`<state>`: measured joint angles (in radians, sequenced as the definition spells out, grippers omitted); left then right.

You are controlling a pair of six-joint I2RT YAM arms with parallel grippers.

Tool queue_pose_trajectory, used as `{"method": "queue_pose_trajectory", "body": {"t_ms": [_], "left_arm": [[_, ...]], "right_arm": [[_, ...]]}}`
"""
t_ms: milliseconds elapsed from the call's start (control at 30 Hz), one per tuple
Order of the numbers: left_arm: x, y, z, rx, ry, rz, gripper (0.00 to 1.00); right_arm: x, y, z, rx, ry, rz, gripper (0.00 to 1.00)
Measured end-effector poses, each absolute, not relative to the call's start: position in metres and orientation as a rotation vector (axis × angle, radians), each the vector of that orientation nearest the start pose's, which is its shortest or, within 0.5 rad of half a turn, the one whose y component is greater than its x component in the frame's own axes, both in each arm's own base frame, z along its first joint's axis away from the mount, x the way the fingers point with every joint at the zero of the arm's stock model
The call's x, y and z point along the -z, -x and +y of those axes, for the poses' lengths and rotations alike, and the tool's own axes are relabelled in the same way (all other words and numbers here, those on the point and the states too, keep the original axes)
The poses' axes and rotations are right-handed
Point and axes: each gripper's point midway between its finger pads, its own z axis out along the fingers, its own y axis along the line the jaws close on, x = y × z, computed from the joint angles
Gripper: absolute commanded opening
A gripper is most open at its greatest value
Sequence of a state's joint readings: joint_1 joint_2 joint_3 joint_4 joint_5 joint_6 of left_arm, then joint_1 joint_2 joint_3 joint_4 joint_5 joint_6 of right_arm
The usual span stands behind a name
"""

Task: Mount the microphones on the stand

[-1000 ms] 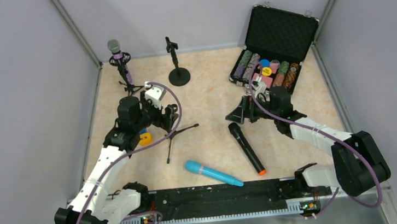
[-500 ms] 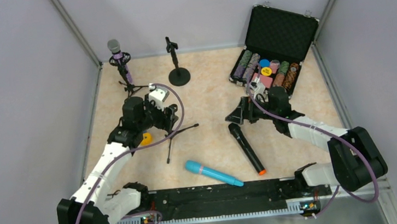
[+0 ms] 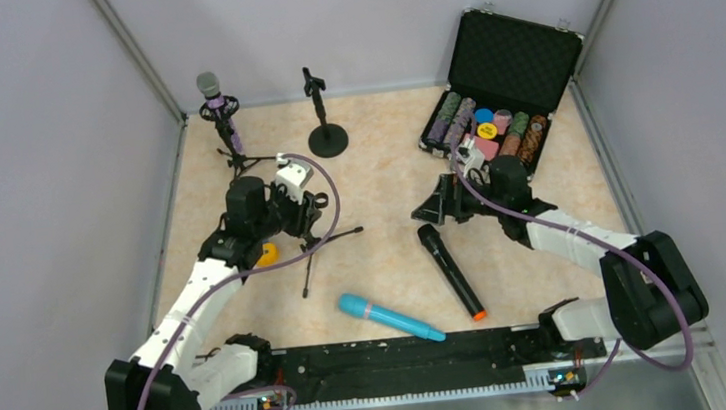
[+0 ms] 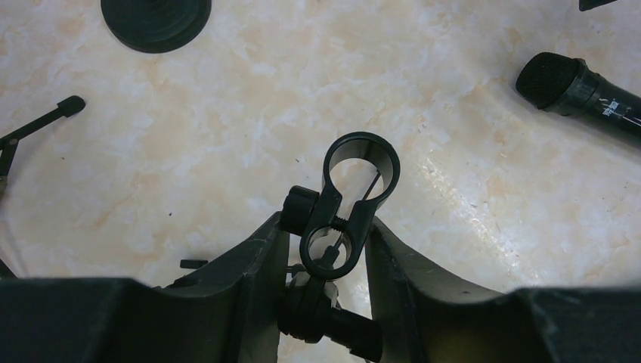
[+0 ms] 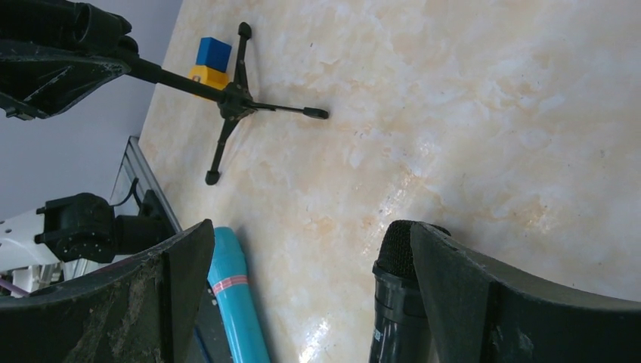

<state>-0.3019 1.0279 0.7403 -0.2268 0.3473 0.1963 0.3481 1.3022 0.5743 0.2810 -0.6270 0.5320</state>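
**Left gripper** (image 4: 325,227): closed on the tripod stand (image 5: 230,100), just below its ring clip (image 4: 360,162).

**Right gripper** (image 5: 310,227): wide open, holding nothing. The head of the black microphone (image 5: 393,287) lies just inside one finger.

**Blue microphone** (image 3: 390,317): flat on the table (image 3: 377,184), between the grippers and the arm bases.

**Purple microphone** (image 3: 210,89): upright in a second stand (image 3: 229,142), beyond the left gripper.

**White label** (image 4: 616,106) on the black microphone: unreadable.

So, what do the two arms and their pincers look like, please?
The left arm and right arm match: white links, black joints, a purple cable looping along each. The left pincer and right pincer each have two broad black fingers.
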Motion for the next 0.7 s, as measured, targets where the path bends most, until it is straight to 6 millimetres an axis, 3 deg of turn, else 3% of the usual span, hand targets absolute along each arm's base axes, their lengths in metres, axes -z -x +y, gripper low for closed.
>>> {"method": "queue_pose_trajectory", "body": {"t_ms": [100, 433, 700], "left_arm": [[-0.173, -0.296, -0.147, 0.428, -0.724, 1.949, 0.0], [-0.176, -0.306, -0.16, 0.473, -0.774, 1.924, 0.0], [-0.206, -0.327, -0.184, 0.524, -0.842, 1.847, 0.0]], "right_arm": [[-0.129, -0.28, 0.228, -1.162, 0.232, 2.121, 0.99], [-0.13, -0.281, 0.225, -1.13, 0.243, 2.133, 0.99], [-0.146, -0.286, 0.226, -1.113, 0.261, 2.095, 0.99]]}}
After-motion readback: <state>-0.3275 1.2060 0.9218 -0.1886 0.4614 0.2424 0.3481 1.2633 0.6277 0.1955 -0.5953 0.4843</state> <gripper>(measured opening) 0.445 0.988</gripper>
